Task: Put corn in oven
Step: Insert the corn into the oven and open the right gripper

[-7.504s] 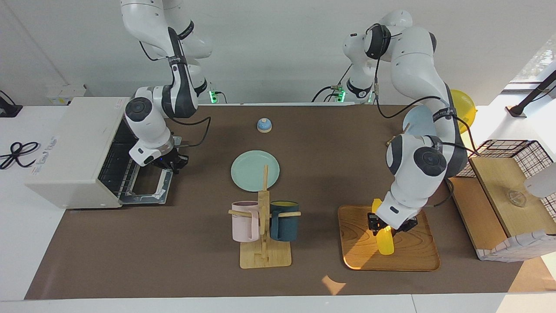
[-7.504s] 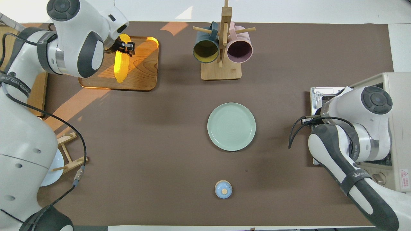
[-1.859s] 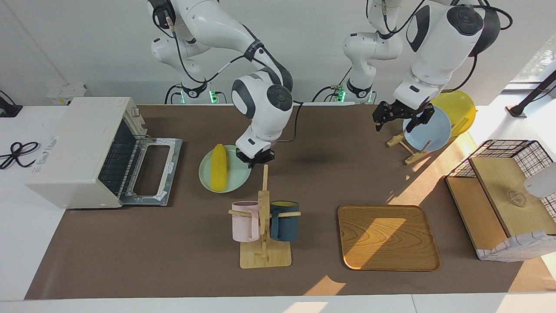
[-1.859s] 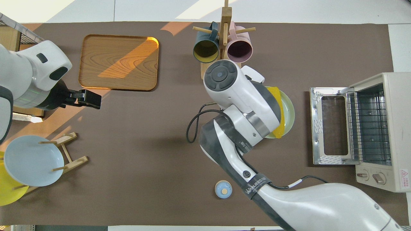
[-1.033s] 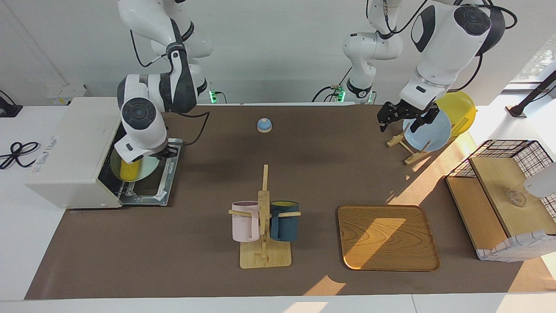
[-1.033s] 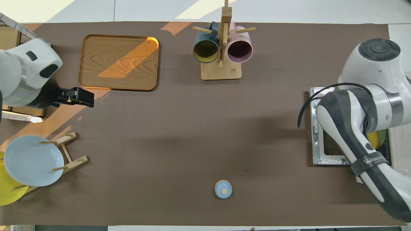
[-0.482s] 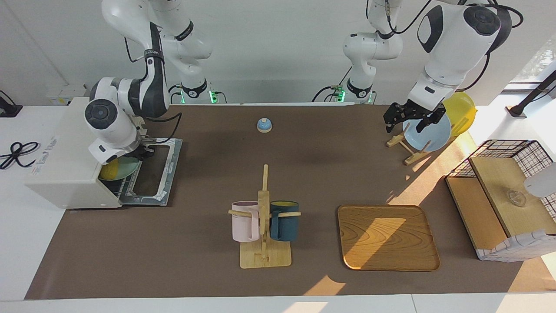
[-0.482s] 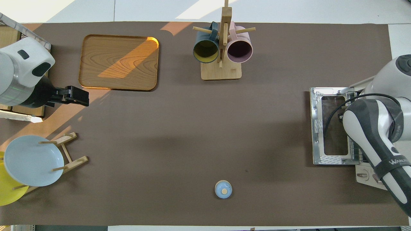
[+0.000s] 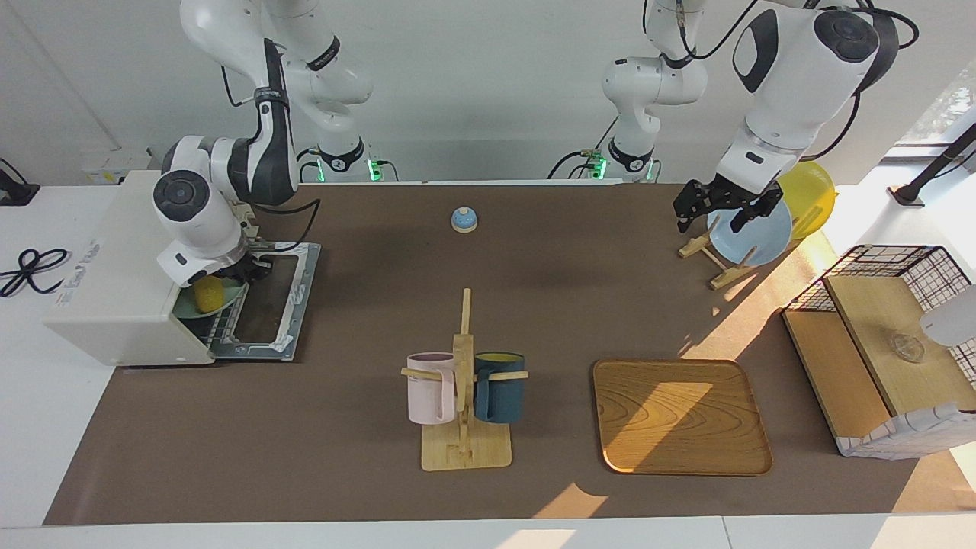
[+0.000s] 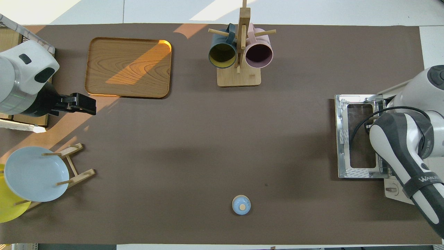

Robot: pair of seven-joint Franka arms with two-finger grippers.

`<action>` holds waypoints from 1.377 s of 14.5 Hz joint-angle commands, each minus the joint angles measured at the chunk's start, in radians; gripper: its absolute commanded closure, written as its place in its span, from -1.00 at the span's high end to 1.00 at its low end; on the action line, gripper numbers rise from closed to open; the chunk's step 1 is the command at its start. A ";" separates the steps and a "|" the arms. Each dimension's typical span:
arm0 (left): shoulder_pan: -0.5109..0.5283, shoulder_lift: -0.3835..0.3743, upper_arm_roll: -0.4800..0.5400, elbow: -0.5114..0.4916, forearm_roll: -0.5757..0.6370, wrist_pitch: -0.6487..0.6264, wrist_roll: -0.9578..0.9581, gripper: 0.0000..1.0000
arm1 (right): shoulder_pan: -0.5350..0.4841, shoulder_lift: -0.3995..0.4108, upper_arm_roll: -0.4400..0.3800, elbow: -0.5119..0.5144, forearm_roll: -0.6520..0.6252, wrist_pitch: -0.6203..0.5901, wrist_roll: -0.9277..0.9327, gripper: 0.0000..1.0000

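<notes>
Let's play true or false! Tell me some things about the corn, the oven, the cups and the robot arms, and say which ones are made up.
1. The corn lies on the wooden tray. False: it sits on a green plate at the mouth of the oven.
2. The oven door is down. True.
3. Two mugs hang on the mug stand. True.
4. The left gripper holds the corn. False: it is empty, over the mat between the wooden tray and the blue plate.
5. The right gripper is at the oven's opening. True.

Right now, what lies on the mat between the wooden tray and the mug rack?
Nothing: in the overhead view, only bare brown mat separates the wooden tray from the mug rack.
</notes>
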 commanded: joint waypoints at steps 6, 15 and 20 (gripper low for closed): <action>0.007 -0.011 -0.001 0.002 -0.017 -0.001 0.004 1.00 | 0.172 0.032 0.011 0.041 0.113 0.062 0.183 -1.00; 0.007 -0.011 -0.001 0.001 -0.017 0.000 0.004 1.00 | 0.168 0.130 0.008 -0.046 0.118 0.218 0.250 -1.00; 0.007 -0.011 -0.001 0.001 -0.017 0.000 0.004 1.00 | 0.168 0.130 0.007 -0.040 0.006 0.162 0.252 -1.00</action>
